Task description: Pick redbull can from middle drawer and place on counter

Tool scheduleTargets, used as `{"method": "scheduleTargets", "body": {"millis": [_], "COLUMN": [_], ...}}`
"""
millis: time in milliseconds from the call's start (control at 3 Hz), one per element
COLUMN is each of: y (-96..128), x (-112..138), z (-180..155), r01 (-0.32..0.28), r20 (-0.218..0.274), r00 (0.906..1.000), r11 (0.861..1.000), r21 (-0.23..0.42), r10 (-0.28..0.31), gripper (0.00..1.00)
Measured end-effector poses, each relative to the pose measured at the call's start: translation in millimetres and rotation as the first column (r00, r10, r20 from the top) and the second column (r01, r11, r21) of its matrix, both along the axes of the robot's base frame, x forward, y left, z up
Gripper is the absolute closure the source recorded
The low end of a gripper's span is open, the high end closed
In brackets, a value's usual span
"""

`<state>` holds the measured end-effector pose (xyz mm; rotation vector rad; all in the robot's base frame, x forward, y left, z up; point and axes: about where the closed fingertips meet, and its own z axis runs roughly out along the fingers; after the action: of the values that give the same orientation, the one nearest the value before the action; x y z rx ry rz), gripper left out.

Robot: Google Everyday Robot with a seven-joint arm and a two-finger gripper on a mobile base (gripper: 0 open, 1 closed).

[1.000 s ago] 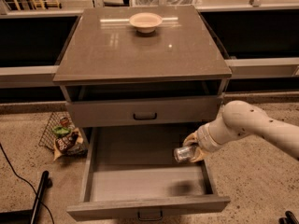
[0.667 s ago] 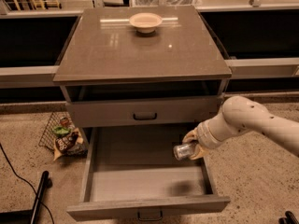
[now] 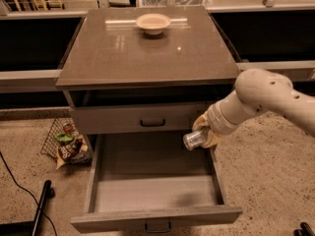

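My gripper [image 3: 203,133] over open middle drawer [image 3: 147,193], right side; fingers [image 3: 201,123] pinching redbull can [image 3: 193,139], tipped sideways.

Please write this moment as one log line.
gripper: shut on slim silver metal can | above open grey drawer, right side | grey-brown counter: no can

The tool [image 3: 204,133] is gripping the redbull can [image 3: 193,140] on its side, hanging over the right edge of the open middle drawer [image 3: 147,195] — the can's round end is pointing left. Up on the bench [image 3: 147,58], a tan bowl [image 3: 153,22] is sitting near the back — well apart from the can.
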<state>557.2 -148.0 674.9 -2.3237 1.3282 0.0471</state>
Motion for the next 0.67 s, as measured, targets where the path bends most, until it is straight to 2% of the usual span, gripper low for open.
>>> {"method": "scheduleTargets", "body": {"millis": [333, 667], "y": [2.4, 2.4], "x": [3.8, 3.9], "z": [47.6, 48.2], "r01": [-0.026, -0.026], "r20": [0.068, 0.067], "r00": [0.9973, 0.9973], "r11": [0.998, 0.998], "r21": [-0.052, -0.052], "r10": [0.030, 0.029], "gripper": [1.00, 1.00]}}
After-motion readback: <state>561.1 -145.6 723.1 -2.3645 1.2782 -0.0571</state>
